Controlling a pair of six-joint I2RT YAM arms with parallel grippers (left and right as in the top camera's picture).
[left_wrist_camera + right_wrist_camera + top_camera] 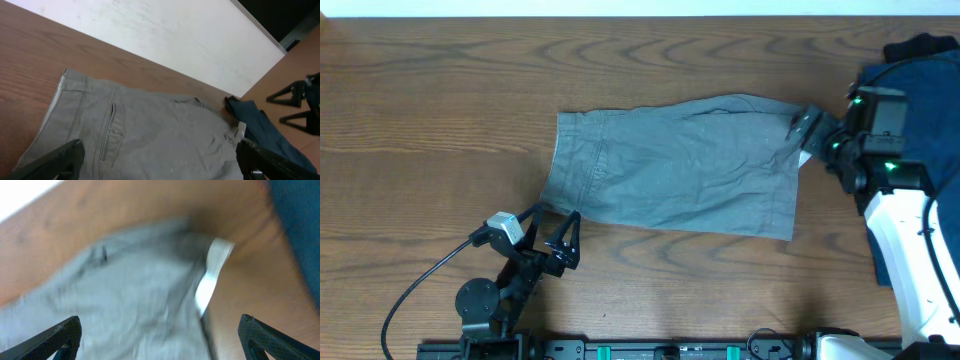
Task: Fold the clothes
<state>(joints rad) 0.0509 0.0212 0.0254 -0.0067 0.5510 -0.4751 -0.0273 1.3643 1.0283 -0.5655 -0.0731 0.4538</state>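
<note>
The grey-khaki shorts lie flat on the wooden table, waistband at the left, leg hems at the right. My left gripper is open and empty just below the waistband's lower left corner; its view shows the shorts with a pocket seam ahead of the jaws. My right gripper is open over the shorts' upper right hem corner. Its view is blurred and shows the grey cloth and a white label between the open jaws.
A dark blue garment lies at the table's right side under the right arm; it also shows in the left wrist view and the right wrist view. The table's far edge meets a white surface.
</note>
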